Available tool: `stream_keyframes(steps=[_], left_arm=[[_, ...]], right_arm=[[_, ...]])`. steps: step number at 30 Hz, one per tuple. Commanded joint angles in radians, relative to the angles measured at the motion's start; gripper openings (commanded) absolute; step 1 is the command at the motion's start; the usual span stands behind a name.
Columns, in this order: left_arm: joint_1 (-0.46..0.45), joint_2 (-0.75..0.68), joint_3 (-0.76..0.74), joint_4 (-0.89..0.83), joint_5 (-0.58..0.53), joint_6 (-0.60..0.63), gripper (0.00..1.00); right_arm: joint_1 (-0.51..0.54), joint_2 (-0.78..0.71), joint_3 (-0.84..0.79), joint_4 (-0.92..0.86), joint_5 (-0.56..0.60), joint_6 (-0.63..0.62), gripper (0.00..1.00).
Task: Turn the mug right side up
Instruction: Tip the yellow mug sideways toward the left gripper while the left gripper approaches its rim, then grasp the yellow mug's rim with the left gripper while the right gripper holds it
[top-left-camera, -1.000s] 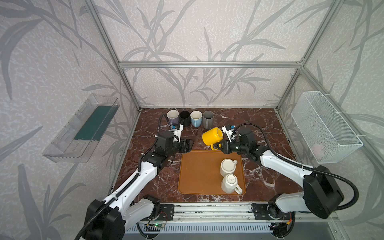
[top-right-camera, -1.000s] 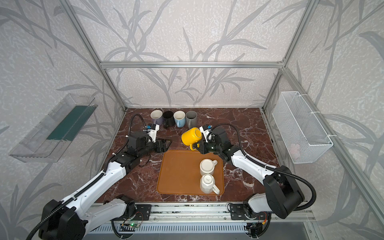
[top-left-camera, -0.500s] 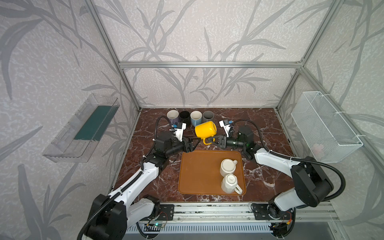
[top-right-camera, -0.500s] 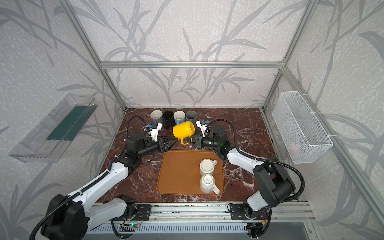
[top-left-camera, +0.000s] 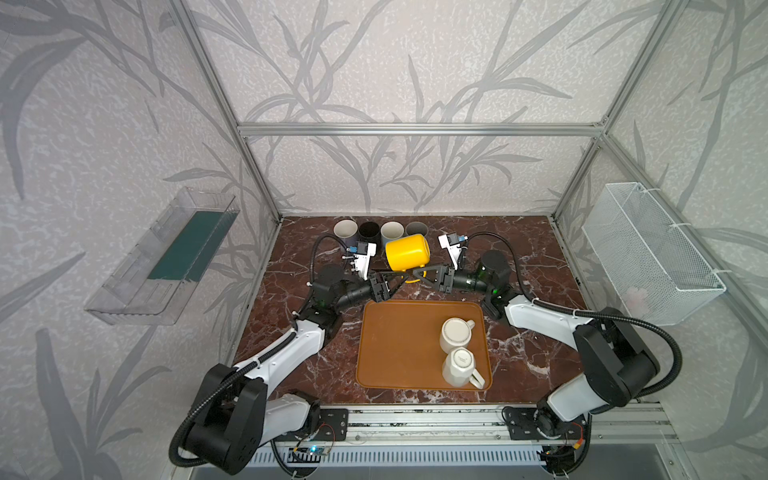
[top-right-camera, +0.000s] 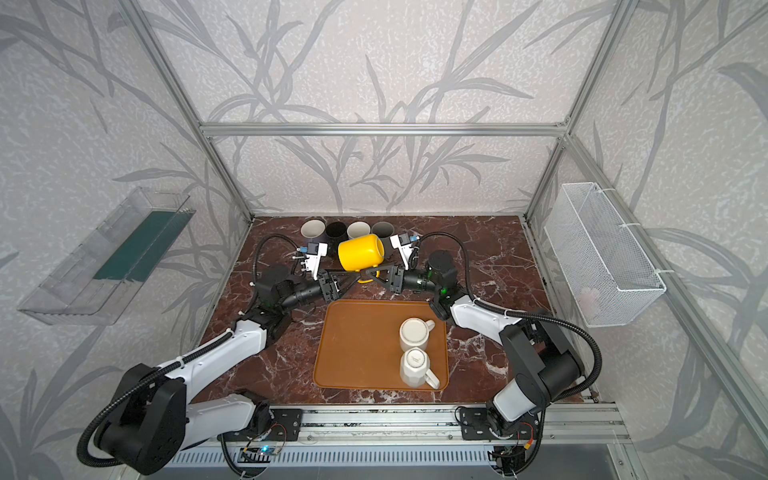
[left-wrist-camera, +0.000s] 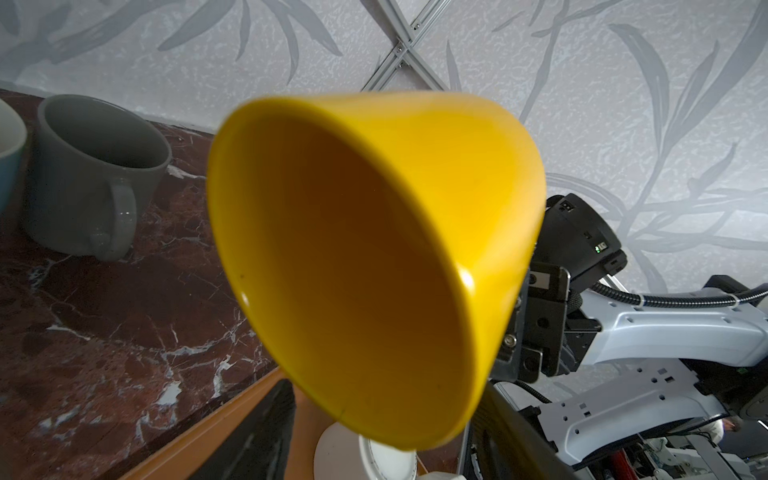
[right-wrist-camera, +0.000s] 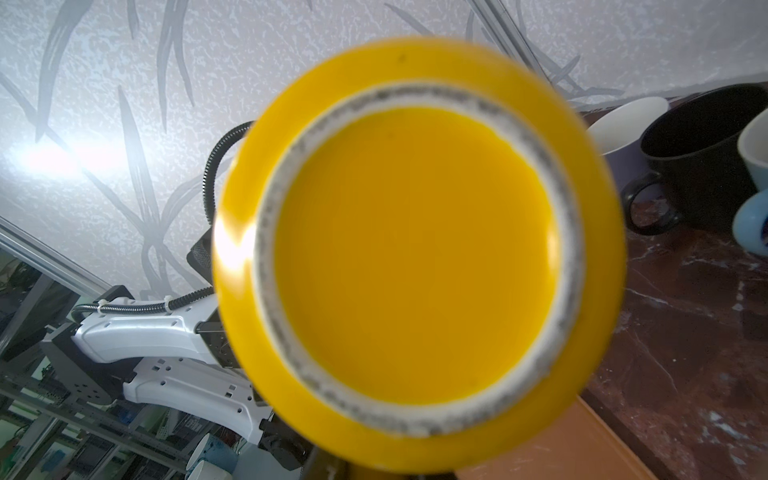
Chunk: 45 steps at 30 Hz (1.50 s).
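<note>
Held off the marble table (top-left-camera: 519, 257), a yellow mug (top-left-camera: 406, 251) lies on its side between two robot grippers that meet nose to nose. The right gripper (top-left-camera: 419, 273) is clamped on the mug's handle, its fingers drawn together beneath the body. The cup's ringed base (right-wrist-camera: 415, 257) faces straight back at that arm's wrist camera. The mug's open mouth (left-wrist-camera: 353, 266) points the other way, at the left gripper (top-left-camera: 397, 277), whose jaws stand apart. In the left wrist view, its dark fingers (left-wrist-camera: 253, 436) sit on either side of the rim's lower edge, and whether they touch the mug cannot be told.

Just past both grippers' tips, toward the back wall, four mugs stand upright in a row: a pale one (top-left-camera: 345, 230), a black one (top-left-camera: 369, 230), a blue-and-white one (top-left-camera: 391, 230) and a grey one (top-left-camera: 416, 228). On the near side of the grippers lies a brown tray (top-left-camera: 399, 345). It carries two white mugs, one (top-left-camera: 455, 334) closer to the right gripper and the second (top-left-camera: 459, 368) farther from it. Both top views show the yellow mug near the tray's far edge.
</note>
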Motion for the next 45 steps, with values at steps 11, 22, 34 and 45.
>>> stream_keyframes(steps=[11,22,34,45], left_arm=[[0.004,0.019,-0.030,0.285,0.076,-0.134,0.50],[0.007,-0.034,-0.042,0.274,0.060,-0.116,0.31],[0.017,-0.102,-0.068,0.315,0.045,-0.111,0.13],[0.020,-0.134,-0.034,0.245,0.019,-0.119,0.00]], right_arm=[[0.042,0.080,0.051,0.396,-0.030,0.131,0.00],[0.051,0.095,0.042,0.407,-0.023,0.138,0.00],[0.053,0.082,0.020,0.392,-0.053,0.126,0.00],[0.063,-0.008,0.010,0.142,-0.022,-0.036,0.01]])
